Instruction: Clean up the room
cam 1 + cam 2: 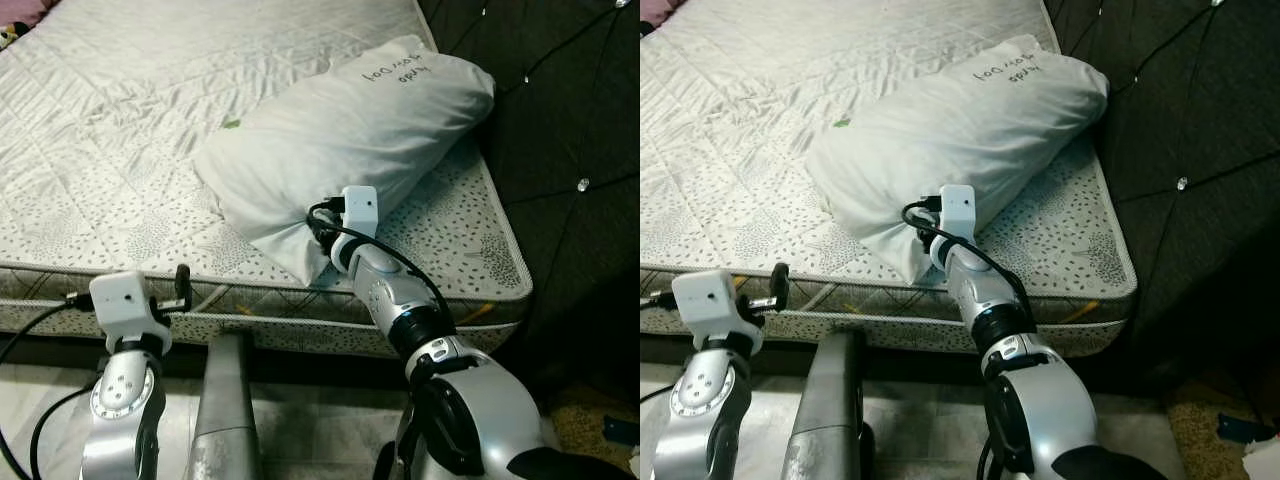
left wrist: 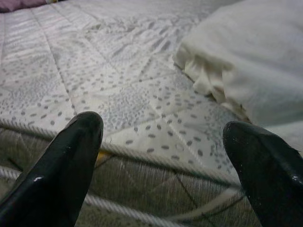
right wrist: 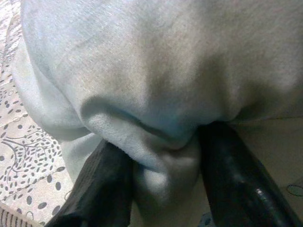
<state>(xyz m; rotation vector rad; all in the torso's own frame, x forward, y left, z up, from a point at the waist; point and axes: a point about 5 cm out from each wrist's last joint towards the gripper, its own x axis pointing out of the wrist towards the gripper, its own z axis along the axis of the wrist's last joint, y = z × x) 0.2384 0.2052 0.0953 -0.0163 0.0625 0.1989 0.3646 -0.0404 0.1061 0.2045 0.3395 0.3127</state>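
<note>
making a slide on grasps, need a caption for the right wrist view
Right gripper with both black fingers pinching a fold of the white pillow above the speckled mattress.

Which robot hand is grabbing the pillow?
The right gripper: its black fingers pinch a fold of the white pillow. The left gripper hangs open by the mattress edge, holding nothing.

You get even, soft indoor light on the mattress (image 1: 150,150) and pillow (image 1: 350,120), with no harsh glare. The headboard (image 1: 560,120) falls dark, its studs catching small glints. Head views are sharp. In the right wrist view the black fingers (image 3: 236,179) sit close, soft and slightly blurred.
</note>
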